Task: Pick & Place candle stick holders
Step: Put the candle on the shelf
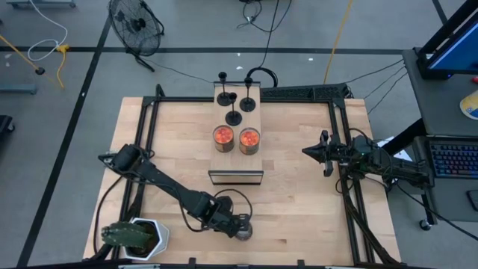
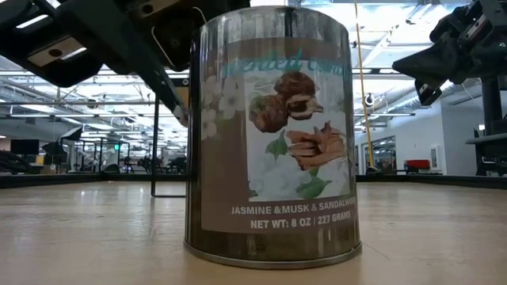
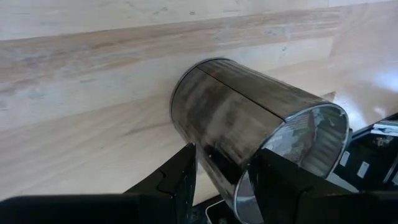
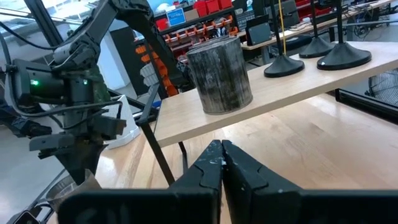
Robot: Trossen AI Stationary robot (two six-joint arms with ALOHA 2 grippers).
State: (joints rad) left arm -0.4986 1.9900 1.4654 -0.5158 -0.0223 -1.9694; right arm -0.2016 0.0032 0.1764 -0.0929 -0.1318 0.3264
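Your left tool (image 3: 224,186) is open at the rim of a jar (image 3: 249,118).
Your right tool (image 4: 222,163), fingers pressed together, hovers beside three untouched candle holders (image 1: 233,117).

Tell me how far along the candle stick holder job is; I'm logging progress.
Nothing looks done: all three candle stick holders stand on the raised shelf. The left gripper is open at the rim of a labelled jar instead; the right gripper waits shut. All three holders remain.
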